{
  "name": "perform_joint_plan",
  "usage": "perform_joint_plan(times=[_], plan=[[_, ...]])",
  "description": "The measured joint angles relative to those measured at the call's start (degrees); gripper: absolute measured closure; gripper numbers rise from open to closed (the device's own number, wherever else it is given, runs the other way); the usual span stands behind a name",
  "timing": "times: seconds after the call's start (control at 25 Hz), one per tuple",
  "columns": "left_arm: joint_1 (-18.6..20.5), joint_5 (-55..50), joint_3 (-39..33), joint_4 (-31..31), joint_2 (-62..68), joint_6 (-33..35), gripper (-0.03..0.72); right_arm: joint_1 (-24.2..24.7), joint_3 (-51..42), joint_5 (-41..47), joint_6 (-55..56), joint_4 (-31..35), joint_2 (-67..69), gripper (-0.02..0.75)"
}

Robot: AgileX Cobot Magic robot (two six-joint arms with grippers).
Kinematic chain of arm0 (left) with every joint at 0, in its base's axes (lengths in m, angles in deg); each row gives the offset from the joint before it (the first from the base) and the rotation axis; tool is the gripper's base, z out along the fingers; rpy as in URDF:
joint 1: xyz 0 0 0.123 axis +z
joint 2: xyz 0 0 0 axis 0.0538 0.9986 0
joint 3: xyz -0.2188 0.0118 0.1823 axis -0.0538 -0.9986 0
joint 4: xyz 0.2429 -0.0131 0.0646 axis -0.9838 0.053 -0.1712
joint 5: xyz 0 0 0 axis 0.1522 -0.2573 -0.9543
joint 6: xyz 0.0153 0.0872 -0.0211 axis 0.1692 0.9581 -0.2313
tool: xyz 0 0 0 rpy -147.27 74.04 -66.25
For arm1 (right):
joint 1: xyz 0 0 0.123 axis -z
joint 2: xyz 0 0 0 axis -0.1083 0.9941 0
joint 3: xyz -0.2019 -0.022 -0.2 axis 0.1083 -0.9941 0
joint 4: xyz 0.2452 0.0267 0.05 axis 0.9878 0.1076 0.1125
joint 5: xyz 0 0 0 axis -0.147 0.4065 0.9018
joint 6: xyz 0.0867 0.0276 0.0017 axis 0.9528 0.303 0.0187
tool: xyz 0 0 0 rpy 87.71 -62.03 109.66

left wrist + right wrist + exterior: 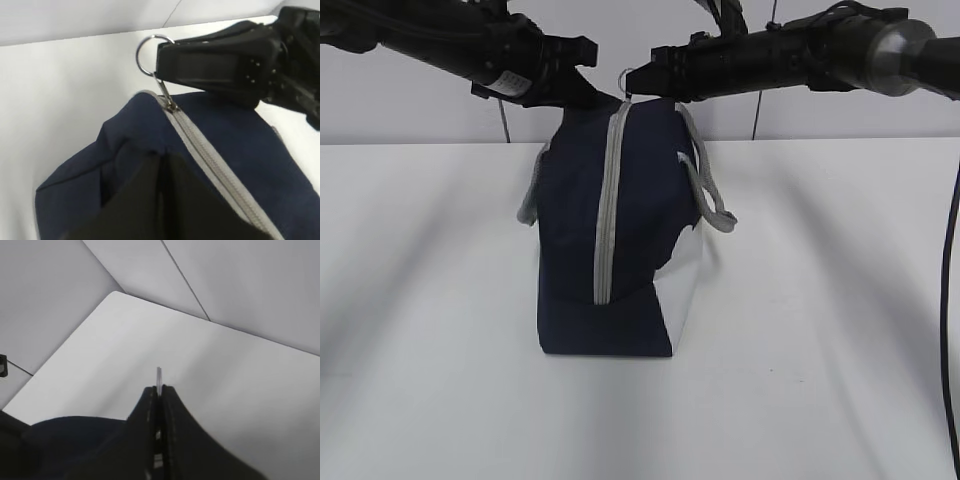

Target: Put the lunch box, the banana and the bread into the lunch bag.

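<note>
We observed the lunch bag (610, 230) standing upright on the white table (820, 380), with its navy body toward the exterior camera and its white side panel (682, 290) at the lower right corner of the bag. The grey zipper (608, 200) ran from the top of the bag down its front face and was fully closed along the visible length. 2 grey handles hung at the sides of the bag: 1 (530, 195) at its left and 1 (710, 190) at its right.

The right gripper (638, 78) reached in from the right of the bag and sat at the top end of the zipper. In the left wrist view its fingers (210, 65) were pressed together on the ring pull (145, 52), with the ring's loop protruding beyond the fingertips. In the right wrist view the 2 fingers (150, 420) were closed against each other, with a thin sliver of the ring showing between their tips.

The left gripper (582, 95) sat at the top of the bag, just left of the zipper. In the left wrist view its fingers (145, 200) met over a fold of the navy fabric beside the zipper, pinching it.

The lunch box, the banana and the bread appeared in none of the 3 views.
</note>
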Motion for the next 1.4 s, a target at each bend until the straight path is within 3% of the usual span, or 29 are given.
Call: perform_joint_plan(times=[0.44, 0.72, 1.4], plan=[[0.00, -3.94, 0.00, -0.12, -2.12, 9.38, 0.673, 1.34, 0.43, 0.18, 0.04, 1.59, 0.13, 0.754], [0.00, -5.32, 0.00, 4.99, -2.12, 16.84, 0.673, 1.72, 0.48, 0.18, 0.28, 2.35, 0.94, 0.754], [0.00, -7.43, 0.00, 7.41, -2.12, 22.46, 0.674, 1.85, 0.72, -0.48, 0.72, 7.09, 6.50, 0.754]])
